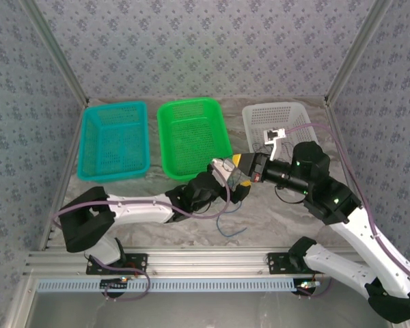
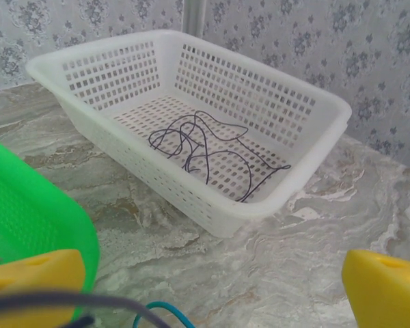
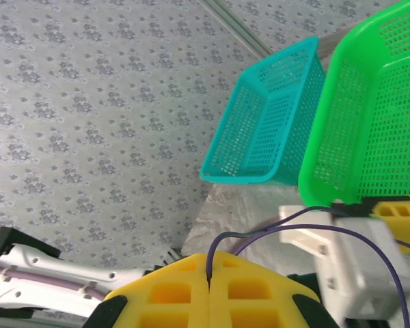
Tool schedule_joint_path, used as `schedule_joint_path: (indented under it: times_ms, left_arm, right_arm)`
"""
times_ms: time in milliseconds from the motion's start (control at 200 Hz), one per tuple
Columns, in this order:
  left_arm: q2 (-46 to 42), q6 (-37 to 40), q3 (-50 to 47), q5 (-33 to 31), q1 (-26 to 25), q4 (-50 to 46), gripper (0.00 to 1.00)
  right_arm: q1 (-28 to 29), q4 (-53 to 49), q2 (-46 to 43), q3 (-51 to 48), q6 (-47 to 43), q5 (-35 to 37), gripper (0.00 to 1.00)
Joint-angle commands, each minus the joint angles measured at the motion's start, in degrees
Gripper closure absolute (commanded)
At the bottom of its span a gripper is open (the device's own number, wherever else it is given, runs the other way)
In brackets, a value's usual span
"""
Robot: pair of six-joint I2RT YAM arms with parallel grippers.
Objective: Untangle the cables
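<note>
Lab cell: patterned walls [image 1: 191,41], aluminium frame [image 1: 191,263]

Marbled table [image 1: 280,219] carries a teal basket [image 1: 113,106], green basket [image 1: 188,102], white basket [image 1: 277,106], blue cable [image 1: 227,234].

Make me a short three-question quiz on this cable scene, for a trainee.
1. True or false: the white basket holds a dark cable.
2. The left claw is: A open; B shut on a cable; C shut on a basket rim.
3. Fill in: the middle basket is ____.
Key: 1 true; 2 A; 3 green.
</note>
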Motion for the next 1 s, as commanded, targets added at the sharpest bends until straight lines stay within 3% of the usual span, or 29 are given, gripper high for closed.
schedule_joint_path:
  times_ms: [0,180,380,465,994]
  left_arm:
    - [2.52,1.02,3.96,2.61,-0.14,-2.47,0.08]
    - [5.39,0.1,6.92,5.31,-0.38,-9.93,0.28]
    - [5.49,-1.39,4.57,4.67,-0.52,-11.65,0.61]
    - [5.76,-2.11,3.75,4.9,-0.56,-12.72,0.71]
    - [4.27,-3.49,-0.56,5.23,-0.86,-13.81,0.73]
  right_arm:
    - [0.0,2.38,-0.75,2.76,1.11,-2.16,1.0]
    - [-0.08,-2.13,-0.73,8.49,-1.45,-1.21,1.0]
    - [-0.78,-10.94,0.12,16.9,-6.39,1.74,1.0]
    - [-1.26,-14.12,0.75,19.85,-7.55,2.6,1.0]
    - [-3.78,-21.7,2.74,27.53,-9.33,6.82,1.0]
